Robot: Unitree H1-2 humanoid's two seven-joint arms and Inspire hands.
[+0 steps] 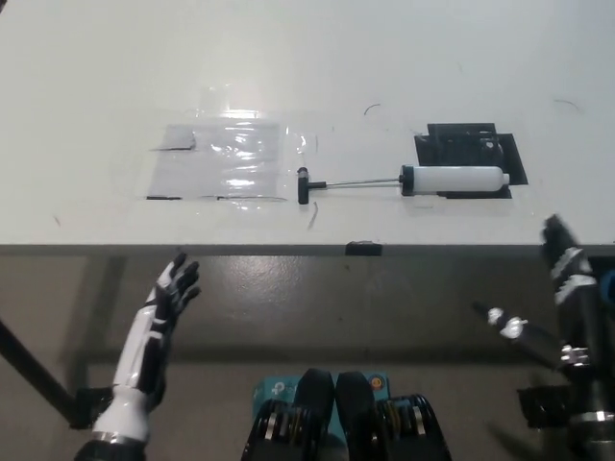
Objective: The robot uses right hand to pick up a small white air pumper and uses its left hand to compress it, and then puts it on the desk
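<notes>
white pump point(452, 180) lies on desk point(96, 77), rod out. both hands empty, fingers spread: right point(567, 264), left point(173, 288). risk: round barrel rolls away on a sloppy grasp.

Single head view, steeply downward (fairly high), facing desk point(96, 58) edge

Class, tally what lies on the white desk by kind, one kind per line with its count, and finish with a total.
Air pumper: 1
Black marked patch: 1
Clear plastic sheet: 1
Total: 3
</notes>
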